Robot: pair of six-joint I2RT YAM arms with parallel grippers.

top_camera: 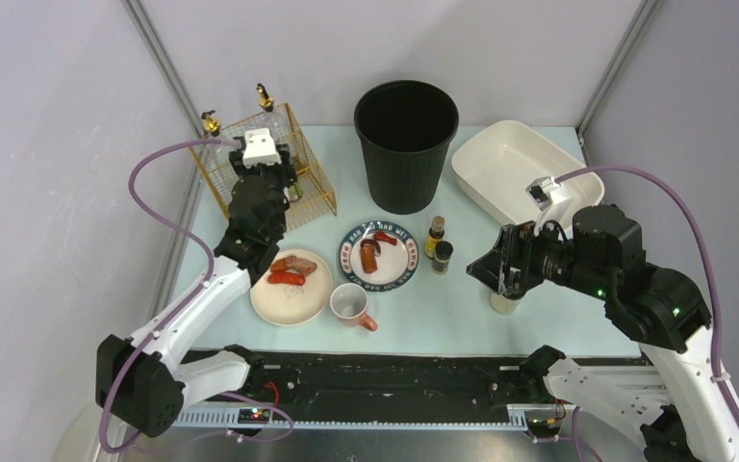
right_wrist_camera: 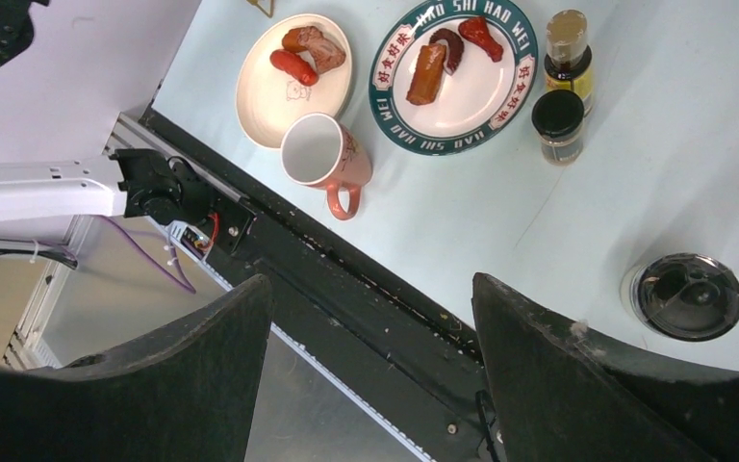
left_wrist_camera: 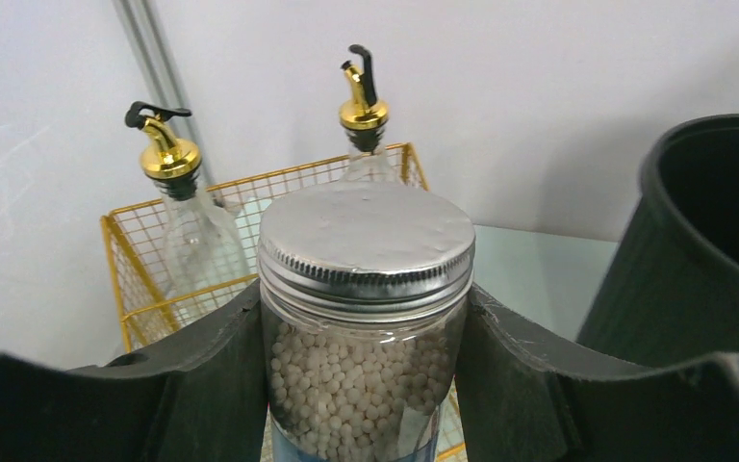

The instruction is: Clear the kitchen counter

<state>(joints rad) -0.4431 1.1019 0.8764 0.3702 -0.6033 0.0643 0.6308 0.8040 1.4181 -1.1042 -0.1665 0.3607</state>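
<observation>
at the kitchen counter [top_camera: 462, 308]'s far left corner, my left gripper [left_wrist_camera: 366, 395] clamps a bead-filled jar [left_wrist_camera: 366, 241] over the wire basket [left_wrist_camera: 135, 279] (right gripper [right_wrist_camera: 370, 289] wide, idle); i'd lower it upright, clear of the bottles [left_wrist_camera: 192, 231].

The left arm [top_camera: 188, 313] and right arm [top_camera: 635, 274] have white links, black joint housings and a mauve cable [top_camera: 133, 183] each; the fingers [left_wrist_camera: 216, 385] are black.

The kitchen counter [top_camera: 443, 308] lies flat before me across the middle of the top view, a smooth, pale mint-green rectangle. Its black rail [top_camera: 385, 371] runs along the front edge at lower centre. The surface is not yet cleared.
</observation>
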